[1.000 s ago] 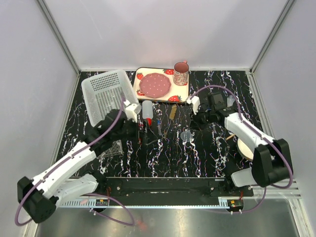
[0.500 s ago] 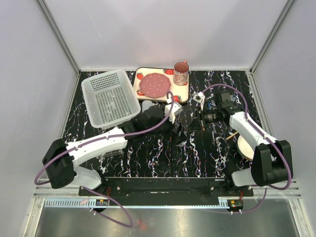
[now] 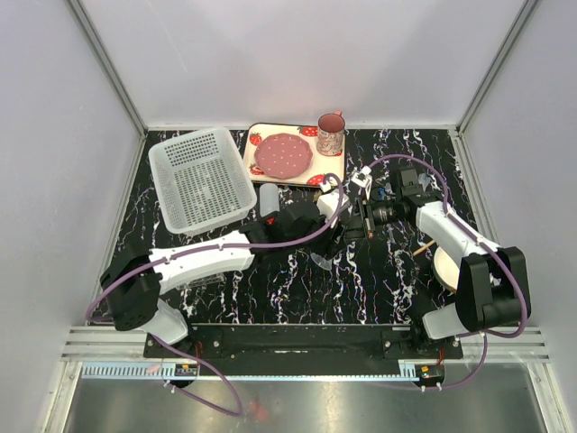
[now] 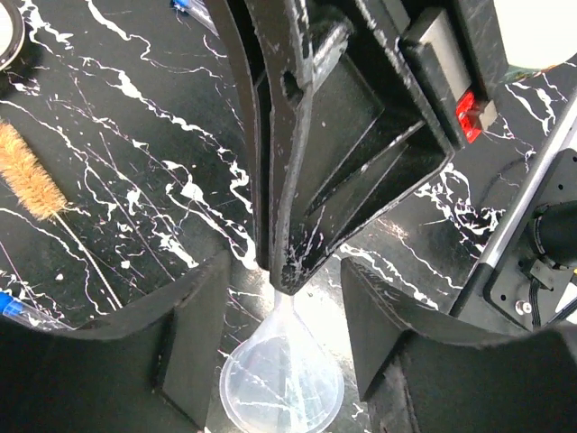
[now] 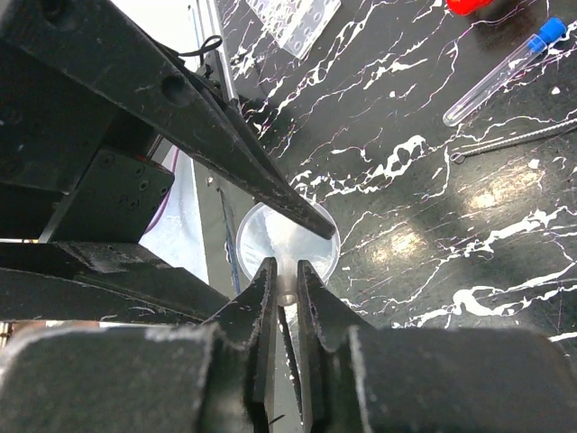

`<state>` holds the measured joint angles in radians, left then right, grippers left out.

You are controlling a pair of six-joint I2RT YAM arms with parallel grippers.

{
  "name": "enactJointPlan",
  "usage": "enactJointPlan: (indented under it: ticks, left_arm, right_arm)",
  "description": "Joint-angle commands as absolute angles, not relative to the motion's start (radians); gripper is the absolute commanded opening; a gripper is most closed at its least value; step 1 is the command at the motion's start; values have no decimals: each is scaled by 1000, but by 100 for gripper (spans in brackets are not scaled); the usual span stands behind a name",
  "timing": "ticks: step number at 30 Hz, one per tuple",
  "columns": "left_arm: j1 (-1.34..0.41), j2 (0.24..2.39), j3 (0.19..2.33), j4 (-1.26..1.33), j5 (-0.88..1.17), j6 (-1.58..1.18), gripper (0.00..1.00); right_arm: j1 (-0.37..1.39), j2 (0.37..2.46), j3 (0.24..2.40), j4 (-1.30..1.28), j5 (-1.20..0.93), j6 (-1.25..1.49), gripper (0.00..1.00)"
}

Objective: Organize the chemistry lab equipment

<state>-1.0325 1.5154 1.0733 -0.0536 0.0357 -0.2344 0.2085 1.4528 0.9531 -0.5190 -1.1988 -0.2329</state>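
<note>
Your right gripper (image 5: 286, 272) was nearly shut, pinching the thin stem of the clear funnel (image 5: 288, 248). The cone hung mouth-down, above the black marbled table (image 3: 297, 289) near its centre, and I couldn't tell whether the rim touched the top. In the left wrist view your left gripper (image 4: 284, 316) sat about half open, one finger on each side of the cone and close to its rim. I couldn't tell whether either pad touched it.

Step, as I read it: a mid-air handover of the funnel from right to left, both claws meeting over the middle of the table.

The next move calls for the left jaws to come in gently on the cone. It's thin plastic, so it will flex or pop out if squeezed hard. Your right should let go only once the left grip is firm. The likely destination is the white slotted basket (image 3: 198, 176) at far left.

Other items lay loose around: a blue-capped tube (image 5: 505, 68), a wire-handled brush (image 4: 27, 176), and the clear grid rack (image 5: 293, 18).
</note>
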Motion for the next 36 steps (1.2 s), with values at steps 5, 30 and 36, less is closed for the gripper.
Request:
enactJointPlan:
  ticks: [5,30,36]
  left_arm:
    - [-1054,1549,1147,-63,-20,-204,54]
    - [-1071,1562,1174,-186,-98,-167,4]
    - [-1071,1519,1124,-196,-95,-178,0]
  right_arm:
    - [201,1470,971,-474,-1241,-193,7]
    - [186,1462,963,-456,-1238,-183,18]
    - [176,1437,959,-454,-1250,-189,22]
